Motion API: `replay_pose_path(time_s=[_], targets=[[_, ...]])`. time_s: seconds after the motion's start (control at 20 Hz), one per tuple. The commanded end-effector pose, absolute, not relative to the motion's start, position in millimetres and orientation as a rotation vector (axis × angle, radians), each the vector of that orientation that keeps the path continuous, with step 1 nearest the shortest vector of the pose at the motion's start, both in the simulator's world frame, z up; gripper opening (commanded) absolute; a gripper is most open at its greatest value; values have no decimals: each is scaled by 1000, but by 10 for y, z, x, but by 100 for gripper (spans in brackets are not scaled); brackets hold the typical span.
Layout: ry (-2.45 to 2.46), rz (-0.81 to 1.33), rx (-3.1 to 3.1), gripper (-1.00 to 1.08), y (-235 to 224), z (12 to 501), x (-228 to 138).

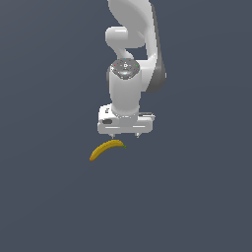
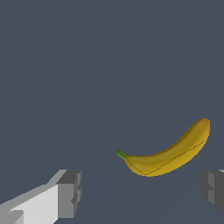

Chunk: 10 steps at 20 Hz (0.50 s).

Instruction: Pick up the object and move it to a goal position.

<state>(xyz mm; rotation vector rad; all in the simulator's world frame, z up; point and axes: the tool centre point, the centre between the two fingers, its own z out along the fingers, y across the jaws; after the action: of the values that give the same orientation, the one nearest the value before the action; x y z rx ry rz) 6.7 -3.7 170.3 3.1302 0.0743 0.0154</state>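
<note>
The gripper (image 1: 125, 135), jaws spread wide and holding nothing, hangs above the banana (image 1: 106, 148), which lies on the table offset toward the exterior view's left, its long axis running roughly along the line between the fingers (image 2: 70, 192).

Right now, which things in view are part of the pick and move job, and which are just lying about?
Part of the job:
- banana, yellow, lying on the surface
- gripper, open above the banana, not touching it

Just lying about:
- nothing else shows; only the plain dark surface. No goal marker is visible.
</note>
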Motion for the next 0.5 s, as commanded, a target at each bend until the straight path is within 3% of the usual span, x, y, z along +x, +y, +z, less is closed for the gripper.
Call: replay_pose_path(time_s=[0.0,0.45], targets=[[74,15,3130,100,-37,1703,67],[30,81,3100,100,-303,1929,161]])
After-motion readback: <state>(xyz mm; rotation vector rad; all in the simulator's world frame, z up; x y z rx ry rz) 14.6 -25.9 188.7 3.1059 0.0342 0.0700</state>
